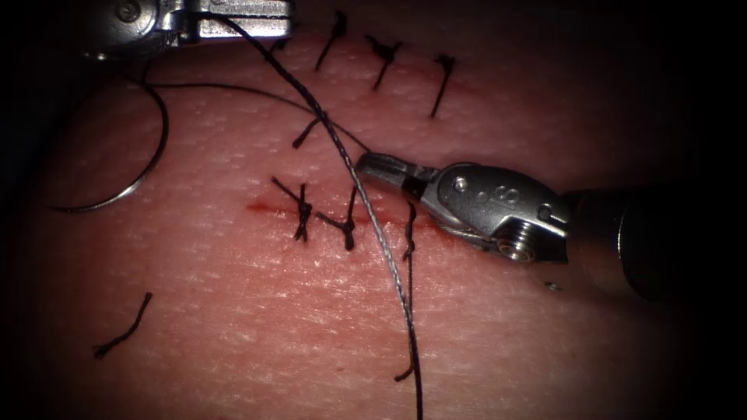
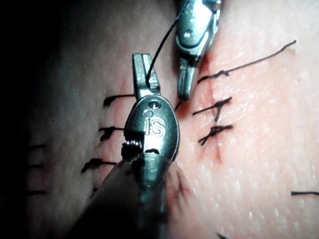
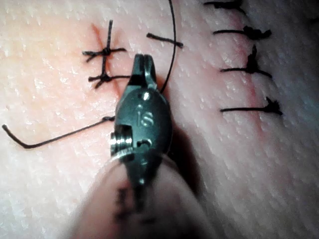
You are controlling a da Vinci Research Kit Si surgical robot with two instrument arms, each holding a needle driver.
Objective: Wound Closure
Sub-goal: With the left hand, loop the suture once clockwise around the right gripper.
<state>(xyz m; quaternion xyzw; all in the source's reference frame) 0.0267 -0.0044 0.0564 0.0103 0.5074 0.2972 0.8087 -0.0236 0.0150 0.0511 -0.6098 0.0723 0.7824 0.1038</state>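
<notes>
Thread (image 1: 342, 155) runs from the left hand (image 1: 233, 19), clamped on it at eleven o'clock, down toward six past the right hand (image 1: 373, 165), jaws together, empty. Needle (image 1: 140, 167) lies loose at nine on the tissue (image 1: 545, 350), left of the cut (image 1: 268, 208).

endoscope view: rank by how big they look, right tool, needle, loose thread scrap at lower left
1. right tool, though nearness to the camera may inflate it
2. needle, lying free on the tissue
3. thread scrap

You are at a surgical training bench: a slab of pork-skin tissue (image 1: 233, 327) fills the field, rows of knotted black stitches (image 1: 302, 210) cross its cuts, and a loose thread end (image 1: 123, 330) lies at eight o'clock.
</notes>
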